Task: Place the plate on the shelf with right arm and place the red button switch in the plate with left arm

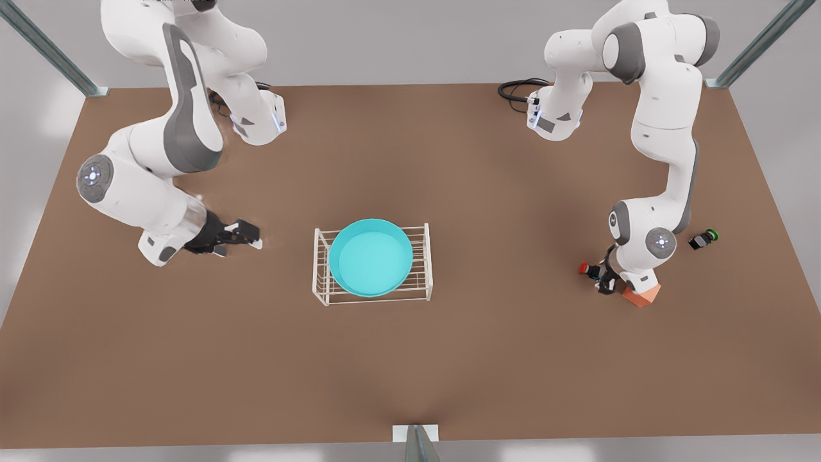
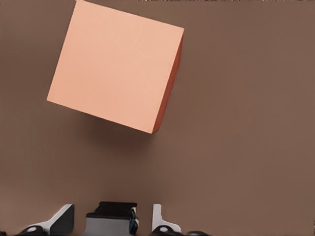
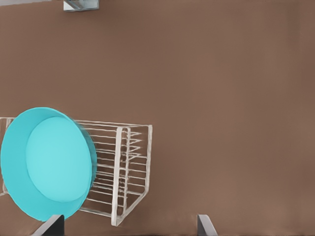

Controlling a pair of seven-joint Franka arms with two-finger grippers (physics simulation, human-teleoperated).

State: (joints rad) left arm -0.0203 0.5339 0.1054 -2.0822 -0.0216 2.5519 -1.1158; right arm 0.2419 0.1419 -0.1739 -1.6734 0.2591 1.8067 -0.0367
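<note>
The turquoise plate (image 1: 371, 258) (image 3: 49, 162) rests on the white wire shelf (image 1: 428, 256) (image 3: 133, 162) in the middle of the table. My right gripper (image 1: 240, 234) (image 3: 129, 228) hovers low at the front view's left, a short way from the shelf, open and empty. The red button switch (image 1: 585, 269) (image 2: 110, 219) lies on its side at the front view's right, its red cap pointing toward the shelf. My left gripper (image 1: 601, 277) (image 2: 110, 225) is down at the switch, open, one finger on each side of the dark body with small gaps.
An orange cube (image 1: 641, 295) (image 2: 115, 66) sits right beside the left gripper. A like switch with a green cap (image 1: 703, 239) lies farther toward the front view's right edge. A black cable (image 1: 516, 90) loops near the far arm base.
</note>
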